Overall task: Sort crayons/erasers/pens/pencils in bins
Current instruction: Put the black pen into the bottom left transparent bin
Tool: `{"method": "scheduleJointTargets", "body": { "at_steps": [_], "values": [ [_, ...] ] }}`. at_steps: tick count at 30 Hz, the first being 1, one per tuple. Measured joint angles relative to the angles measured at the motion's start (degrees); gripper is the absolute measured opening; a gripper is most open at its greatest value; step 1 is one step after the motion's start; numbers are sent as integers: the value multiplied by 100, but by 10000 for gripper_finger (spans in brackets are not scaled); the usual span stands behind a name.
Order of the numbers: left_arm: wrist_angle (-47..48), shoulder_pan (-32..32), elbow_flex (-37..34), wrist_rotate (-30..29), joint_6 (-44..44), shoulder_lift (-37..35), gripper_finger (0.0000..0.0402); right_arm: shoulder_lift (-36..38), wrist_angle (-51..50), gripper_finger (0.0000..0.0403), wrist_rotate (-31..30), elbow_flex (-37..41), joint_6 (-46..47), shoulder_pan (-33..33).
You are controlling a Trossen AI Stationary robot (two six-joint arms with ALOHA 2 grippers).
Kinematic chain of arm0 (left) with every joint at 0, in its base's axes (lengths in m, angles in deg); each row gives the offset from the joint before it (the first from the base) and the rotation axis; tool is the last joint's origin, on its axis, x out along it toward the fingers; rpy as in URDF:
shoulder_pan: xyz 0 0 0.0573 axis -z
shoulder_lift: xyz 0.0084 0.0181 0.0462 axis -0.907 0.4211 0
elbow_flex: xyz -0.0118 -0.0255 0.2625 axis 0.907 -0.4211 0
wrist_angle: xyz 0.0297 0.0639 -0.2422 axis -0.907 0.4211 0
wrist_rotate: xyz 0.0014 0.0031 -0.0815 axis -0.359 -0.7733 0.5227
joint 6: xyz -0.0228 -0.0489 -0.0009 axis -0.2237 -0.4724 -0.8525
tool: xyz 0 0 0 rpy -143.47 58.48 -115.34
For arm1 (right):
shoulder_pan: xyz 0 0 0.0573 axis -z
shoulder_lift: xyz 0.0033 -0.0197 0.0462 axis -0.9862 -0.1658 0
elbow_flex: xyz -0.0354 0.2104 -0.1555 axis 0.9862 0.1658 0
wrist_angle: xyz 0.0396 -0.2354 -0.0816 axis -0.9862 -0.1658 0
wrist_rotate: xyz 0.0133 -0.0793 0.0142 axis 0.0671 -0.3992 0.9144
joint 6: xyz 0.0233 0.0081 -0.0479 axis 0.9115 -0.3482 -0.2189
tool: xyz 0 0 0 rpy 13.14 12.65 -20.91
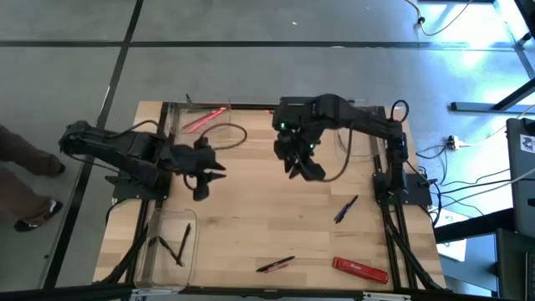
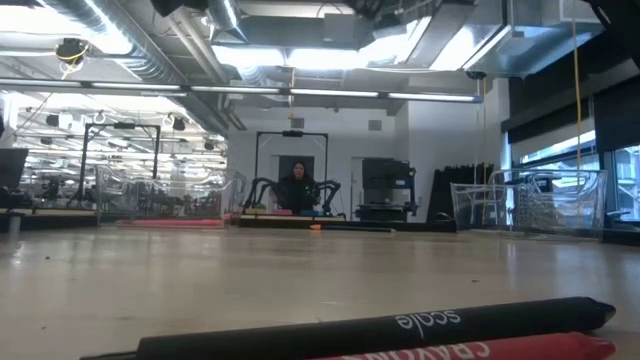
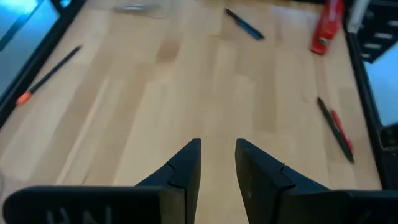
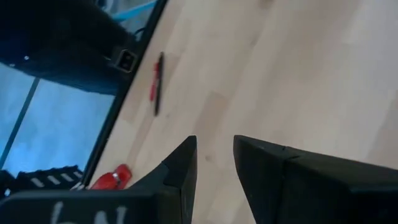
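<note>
My left gripper (image 1: 211, 176) (image 3: 217, 144) hangs open over the table's left middle, nothing between its fingers. My right gripper (image 1: 303, 167) (image 4: 214, 140) hangs open over the far middle, also with nothing in it. Red-pink crayons (image 1: 203, 119) lie in the far-left bin (image 1: 177, 127). Dark pencils (image 1: 180, 245) lie in the near-left bin (image 1: 157, 255). A third bin (image 1: 358, 144) stands far right. On the bare wood lie a blue pen (image 1: 345, 209) (image 3: 244, 25), a black pen, a red crayon and a pencil with an orange end (image 3: 50, 74).
A flat red bar (image 1: 361, 269) (image 3: 328, 28) (image 4: 112, 177) lies near the front right corner, close to the low camera (image 2: 500, 350). A black cable (image 1: 230, 138) loops by the far-left bin. A person (image 2: 297, 185) sits far behind the table. Bare wood lies mid-table.
</note>
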Motion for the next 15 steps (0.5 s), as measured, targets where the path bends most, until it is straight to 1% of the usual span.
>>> {"method": "scheduleJointTargets", "body": {
  "at_steps": [4,7,12,15],
  "values": [
    [-159,308,133,-51,0,259,92,101,1,108,-11,0,112,-357],
    [-163,494,437,-66,-266,564,92,295,0,108,-275,0,229,-580],
    [-149,969,1052,-89,-577,1363,92,727,4,108,-865,0,333,-849],
    [-157,1255,1481,-290,-1001,1916,92,1058,10,108,-957,125,307,-936]
  ]
}}
